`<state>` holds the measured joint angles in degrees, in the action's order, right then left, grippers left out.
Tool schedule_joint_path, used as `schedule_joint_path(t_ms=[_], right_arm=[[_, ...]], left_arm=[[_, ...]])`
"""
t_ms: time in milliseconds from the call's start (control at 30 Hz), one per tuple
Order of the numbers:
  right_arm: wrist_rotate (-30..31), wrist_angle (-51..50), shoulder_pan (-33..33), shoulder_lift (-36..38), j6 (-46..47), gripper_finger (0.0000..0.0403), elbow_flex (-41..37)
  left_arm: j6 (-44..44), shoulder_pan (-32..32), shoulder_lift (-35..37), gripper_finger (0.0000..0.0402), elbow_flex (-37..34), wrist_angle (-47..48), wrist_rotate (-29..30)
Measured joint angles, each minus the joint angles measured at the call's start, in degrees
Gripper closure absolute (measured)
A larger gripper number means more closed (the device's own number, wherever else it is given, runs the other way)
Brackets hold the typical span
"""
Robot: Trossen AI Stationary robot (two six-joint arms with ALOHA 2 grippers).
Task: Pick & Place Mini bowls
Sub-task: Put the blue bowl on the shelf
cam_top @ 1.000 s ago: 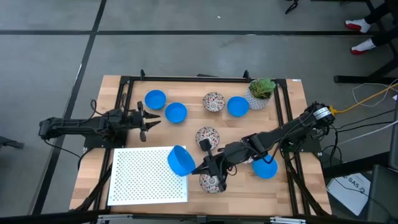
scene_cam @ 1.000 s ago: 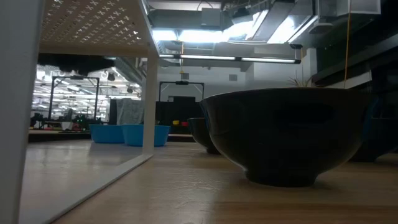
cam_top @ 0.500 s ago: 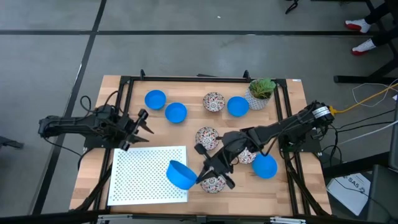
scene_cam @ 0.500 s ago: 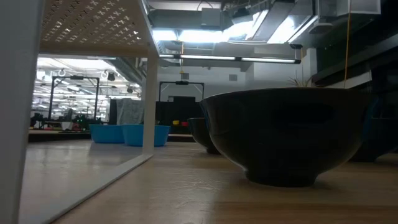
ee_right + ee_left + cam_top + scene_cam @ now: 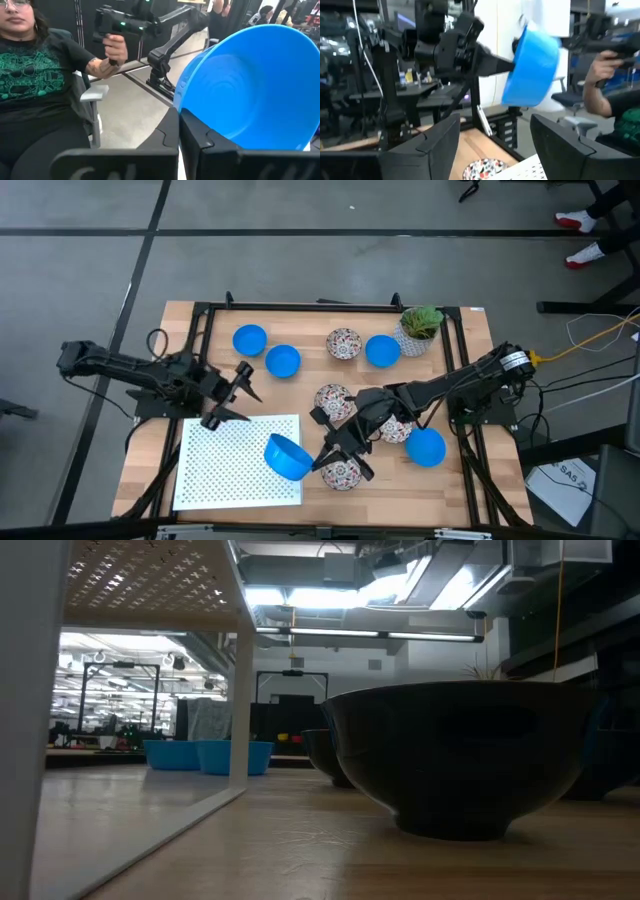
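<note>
A white perforated rack (image 5: 235,465) stands at the table's near left. Over its right edge, a blue mini bowl (image 5: 285,457) (image 5: 250,85) (image 5: 530,65) is tipped on its side in my right gripper (image 5: 318,460) (image 5: 179,131), which is shut on it. My left gripper (image 5: 230,395) (image 5: 492,145) hovers open at the rack's far edge, level, touching nothing. Other blue bowls (image 5: 249,339) (image 5: 283,361) (image 5: 382,351) (image 5: 426,447) and patterned bowls (image 5: 343,343) (image 5: 333,400) (image 5: 340,473) rest on their bases on the table. My right gripper holds the blue bowl by its rim (image 5: 181,107), the wall pinched between the two fingers, one inside and one outside. The fingers come about level from the table's right. The bowl is lifted clear above the rack, tilted with its opening turned sideways.
A white pot with a green plant (image 5: 420,328) stands at the far right. Another patterned bowl (image 5: 395,430) lies partly under my right arm. In the low view one bowl (image 5: 460,755) looms close beside the rack's leg (image 5: 240,670). A seated person (image 5: 35,75) holds a controller beyond the table.
My left gripper has risen, moved toward the rack's far edge and tipped up to level, and its fingers have spread wider. My right gripper has carried the blue bowl slightly toward the near side, over the rack's right edge, turning it a little.
</note>
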<state>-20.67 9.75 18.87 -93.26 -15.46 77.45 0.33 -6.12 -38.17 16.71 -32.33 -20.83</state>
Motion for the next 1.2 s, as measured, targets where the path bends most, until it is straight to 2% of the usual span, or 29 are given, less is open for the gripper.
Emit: schedule_joint_path(t_ms=[233, 367, 467, 833, 933, 1067, 1200], right_arm=[[-1.51, 0.34, -0.02, -0.41, 0.0, 0.0402, 0.0], [-5.03, 0.91, -0.02, -0.43, 0.0, 0.0402, 0.0], [-5.94, 1.17, -0.02, -0.43, 0.02, 0.0402, 0.0], [-7.93, 3.32, -0.33, -0.43, 0.0, 0.0401, 0.0], [-8.45, 3.39, -0.62, -0.43, 0.04, 0.0401, 0.0], [-8.06, 3.4, -0.9, -0.43, 0.24, 0.0401, 0.0], [-7.75, 4.43, -0.87, -0.45, 0.24, 0.0398, 0.0]], left_arm=[[2.55, -3.98, -14.43, 0.0171, 9.61, -2.26, -2.24], [2.54, -4.8, -19.58, 0.0169, 14.22, -2.24, -10.22], [2.52, -5.58, -22.15, 0.0172, 16.77, -2.24, -14.71], [5.94, -7.44, -30.21, 0.0185, 23.24, -2.47, -14.87], [6.45, -7.72, -32.04, 0.0191, 24.95, -2.66, -17.68], [6.42, -7.72, -33.96, 0.0212, 26.91, -2.63, -24.65], [6.48, -7.71, -34.5, 0.0251, 27.63, -2.69, -27.14]])
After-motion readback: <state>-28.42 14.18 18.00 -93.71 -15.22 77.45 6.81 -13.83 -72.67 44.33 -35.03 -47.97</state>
